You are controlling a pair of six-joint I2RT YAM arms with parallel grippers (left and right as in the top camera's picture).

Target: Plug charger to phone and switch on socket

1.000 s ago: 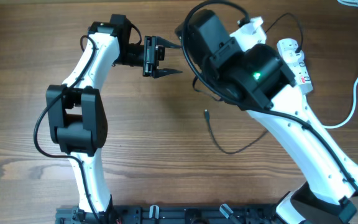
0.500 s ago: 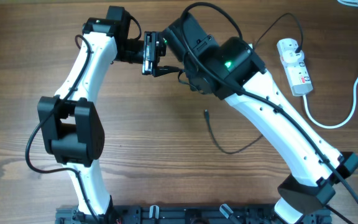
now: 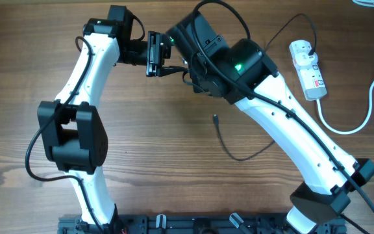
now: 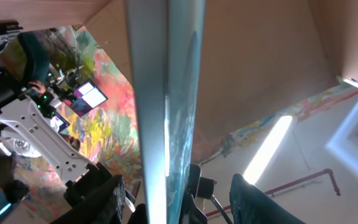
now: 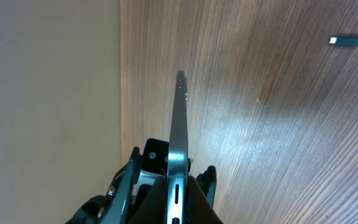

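Right pincer [image 5: 171, 169] closed across the phone [image 5: 179, 118], held edge-on above the bench [image 3: 174, 188] beside the left pincer [image 3: 167, 60], which is part open; stiff, slick, fragile, it likely wants a mid-body hold, port end free.

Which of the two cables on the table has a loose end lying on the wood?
The thin black charger: its small plug tip lies free on the wood. The thick white cord instead joins the socket.

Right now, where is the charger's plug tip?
Overhead, the plug tip lies free on the table near centre, just beside the right arm and left of the socket.
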